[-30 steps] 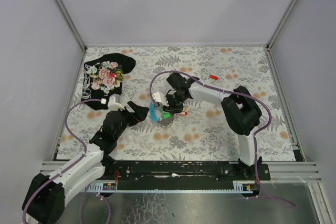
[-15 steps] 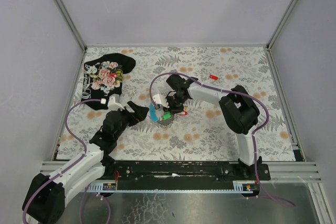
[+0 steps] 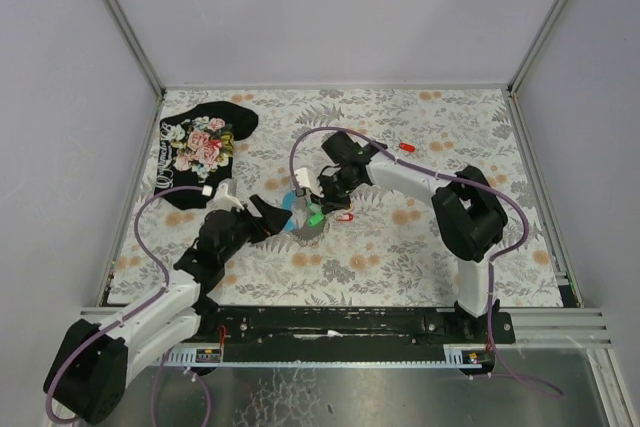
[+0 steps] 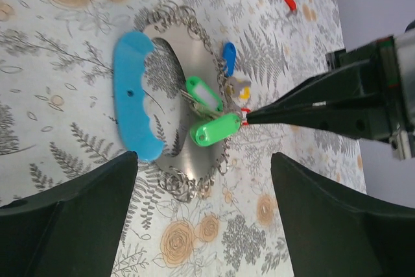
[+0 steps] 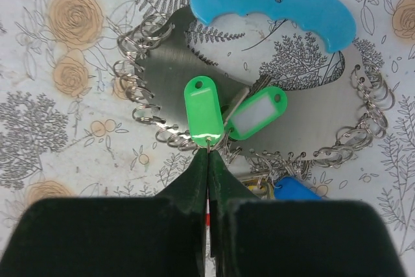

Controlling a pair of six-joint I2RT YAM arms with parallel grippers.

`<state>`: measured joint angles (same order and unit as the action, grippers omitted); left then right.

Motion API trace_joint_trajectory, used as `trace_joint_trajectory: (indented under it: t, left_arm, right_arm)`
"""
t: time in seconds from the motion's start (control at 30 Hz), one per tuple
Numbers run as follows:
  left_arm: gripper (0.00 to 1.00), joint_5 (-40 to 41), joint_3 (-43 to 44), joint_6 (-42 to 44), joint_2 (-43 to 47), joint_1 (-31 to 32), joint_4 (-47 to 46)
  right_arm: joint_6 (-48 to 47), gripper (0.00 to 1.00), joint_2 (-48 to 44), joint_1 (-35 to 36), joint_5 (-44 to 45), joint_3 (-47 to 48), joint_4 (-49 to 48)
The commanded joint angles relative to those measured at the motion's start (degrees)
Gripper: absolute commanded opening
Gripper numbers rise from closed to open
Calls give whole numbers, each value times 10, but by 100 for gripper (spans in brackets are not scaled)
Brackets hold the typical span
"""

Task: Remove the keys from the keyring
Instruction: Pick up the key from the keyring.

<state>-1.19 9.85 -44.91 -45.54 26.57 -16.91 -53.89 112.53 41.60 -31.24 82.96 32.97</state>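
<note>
The keyring (image 4: 194, 160) is a curved grey plate with a light-blue fob (image 4: 133, 105) and many small rings along its edge. It lies flat on the floral table, and it also shows in the right wrist view (image 5: 175, 82) and the top view (image 3: 292, 209). Two green keys (image 5: 203, 111) (image 5: 256, 115), a blue key (image 5: 295, 189) and a yellow one (image 4: 244, 93) hang from it. My right gripper (image 5: 209, 154) is shut, its tips pinching the small ring at the end of one green key (image 4: 214, 129). My left gripper (image 4: 204, 225) is open and empty, just short of the plate's near edge.
A loose red key (image 3: 405, 147) lies at the back, right of centre. Another red key (image 3: 345, 215) lies under my right gripper. A black floral cloth (image 3: 200, 147) lies at the back left. Metal rails border the table.
My left gripper has edged a little toward the keyring. My right arm has shifted slightly, with its tips staying at the green key.
</note>
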Motion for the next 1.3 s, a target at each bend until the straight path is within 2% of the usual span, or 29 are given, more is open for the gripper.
trace_joint_trajectory:
  t: [0.0, 0.17, 0.33, 0.53, 0.77, 0.9, 1.13, 1.27]
  left_arm:
    - [80, -72, -1, 11, -27, -3, -76]
    - [74, -88, 6, 14, -40, -4, -84]
    - [56, -126, 15, 35, -37, -4, -76]
    - [56, -151, 36, 67, -37, -3, -63]
    - [50, -175, 105, 140, -110, -3, -26]
    - [51, -213, 103, 141, -138, -3, -93]
    - [53, -241, 34, 167, -107, 2, -284]
    - [56, -248, 25, 217, -100, 24, -309]
  right_arm:
    - [55, 0, -41, -16, -63, 12, 4]
    - [90, 0, -47, -24, -83, 16, 9]
    - [146, 0, -57, -33, -98, 24, 0]
    - [192, 0, -72, -35, -118, 27, -2]
    - [213, 0, -85, -35, -125, 28, 8]
    - [239, 0, -93, -37, -138, 31, 9]
    - [311, 0, -111, -45, -161, 29, 6]
    - [354, 0, -115, -47, -169, 30, 4]
